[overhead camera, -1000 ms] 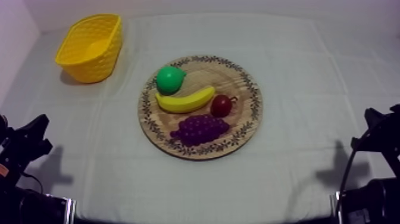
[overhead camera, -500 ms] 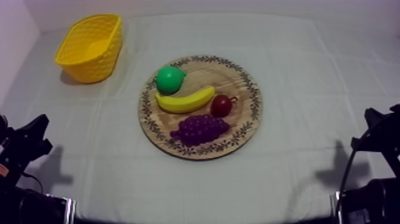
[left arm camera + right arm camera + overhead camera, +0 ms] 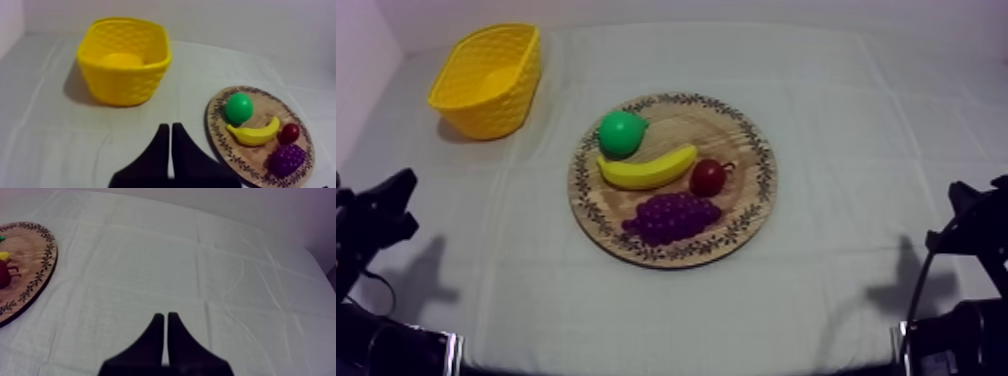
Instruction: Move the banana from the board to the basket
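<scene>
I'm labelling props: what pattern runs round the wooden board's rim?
A dark leafy vine band circles the wooden board, clearest in the top view.

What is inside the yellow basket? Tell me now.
Inside the basket only its own yellow bottom shows, no fruit. Its near wall hides the front of that bottom. The banana lies on the board.

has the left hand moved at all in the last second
Yes. In the top view the left hand has shifted slightly away from the near edge, toward the yellow basket, which has not moved. Its fingers lie shut together.
</scene>
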Controlling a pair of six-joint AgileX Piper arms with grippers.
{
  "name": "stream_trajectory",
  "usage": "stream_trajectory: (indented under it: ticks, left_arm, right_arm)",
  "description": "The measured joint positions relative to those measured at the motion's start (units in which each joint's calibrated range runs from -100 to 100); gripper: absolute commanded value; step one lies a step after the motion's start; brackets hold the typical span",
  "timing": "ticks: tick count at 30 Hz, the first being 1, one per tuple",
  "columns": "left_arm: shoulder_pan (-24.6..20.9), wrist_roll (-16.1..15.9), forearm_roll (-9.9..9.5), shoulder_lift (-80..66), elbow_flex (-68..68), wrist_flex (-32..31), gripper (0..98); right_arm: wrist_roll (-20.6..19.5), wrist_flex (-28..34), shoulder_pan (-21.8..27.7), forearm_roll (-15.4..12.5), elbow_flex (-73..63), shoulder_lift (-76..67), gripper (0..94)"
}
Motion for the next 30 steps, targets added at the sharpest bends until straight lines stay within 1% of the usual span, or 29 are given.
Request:
stream_trajectory:
  ticks: [2, 3, 4, 6, 8, 9, 10, 12, 15, 17, 19, 20, 21, 22, 25, 30]
  left_arm:
    - [3.15, -0.71, -1.31, 7.56, -5.82, -0.33, 0.1]
    - [4.93, -0.8, -2.48, 10.84, -8.61, 0.15, 0.1]
    - [6.59, -0.76, -3.99, 14.98, -12.44, 1.17, 0.1]
    - [9.01, -0.12, -7.64, 23.16, -21.33, 4.19, 0.1]
    - [10.82, 1.29, -10.92, 31.22, -30.44, 9.19, 0.1]
    - [11.39, 1.98, -12.03, 35.2, -34.59, 12.07, 0.1]
    - [11.67, 2.47, -12.73, 38.38, -37.77, 14.12, 0.1]
    - [12.16, 2.88, -13.55, 45.97, -44.98, 16.8, 0.1]
    - [13.79, 2.27, -12.78, 55.6, -53.1, 17.41, 0.1]
    - [14.51, 2.02, -12.99, 61.22, -57.63, 15.85, 0.1]
    - [14.51, 1.46, -12.61, 66.92, -61.16, 15.1, 0.1]
    - [14.18, 0.88, -11.96, 69.66, -62.98, 15.39, 0.1]
    - [13.75, 0.1, -10.91, 72.38, -64.84, 16.15, 0.1]
    - [13.35, -0.78, -9.83, 75.05, -66.64, 17.54, 0.1]
    - [12.69, -3.14, -7.64, 82.16, -71.72, 22.61, 0.2]
    - [12.96, -7.17, -5.49, 92.94, -79.2, 28.91, 0.6]
  right_arm:
    - [-0.03, 0.0, 0.0, 0.0, 0.0, 0.0, 0.2]
    - [-0.03, 0.0, 0.0, 0.0, 0.0, 0.0, 0.2]
    - [-0.03, 0.0, 0.0, 0.0, 0.0, 0.0, 0.2]
    - [-0.03, 0.0, 0.0, 0.0, 0.0, 0.0, 0.2]
    - [-0.03, 0.0, 0.0, 0.0, 0.0, 0.0, 0.2]
    - [-0.03, 0.0, 0.0, 0.0, 0.0, 0.0, 0.2]
    - [-0.03, 0.0, 0.0, 0.0, 0.0, 0.0, 0.2]
    - [-0.03, 0.0, 0.0, 0.0, 0.0, 0.0, 0.2]
    - [-0.03, 0.0, 0.0, 0.0, 0.0, 0.0, 0.2]
    - [-0.03, 0.0, 0.0, 0.0, 0.0, 0.0, 0.2]
    - [-0.03, 0.0, 0.0, 0.0, 0.0, 0.0, 0.2]
    - [-0.03, 0.0, 0.0, 0.0, 0.0, 0.0, 0.2]
    - [-0.03, 0.0, 0.0, 0.0, 0.0, 0.0, 0.2]
    - [-0.03, 0.0, 0.0, 0.0, 0.0, 0.0, 0.2]
    - [-0.03, 0.0, 0.0, 0.0, 0.0, 0.0, 0.2]
    - [-0.03, 0.0, 0.0, 0.0, 0.0, 0.0, 0.2]
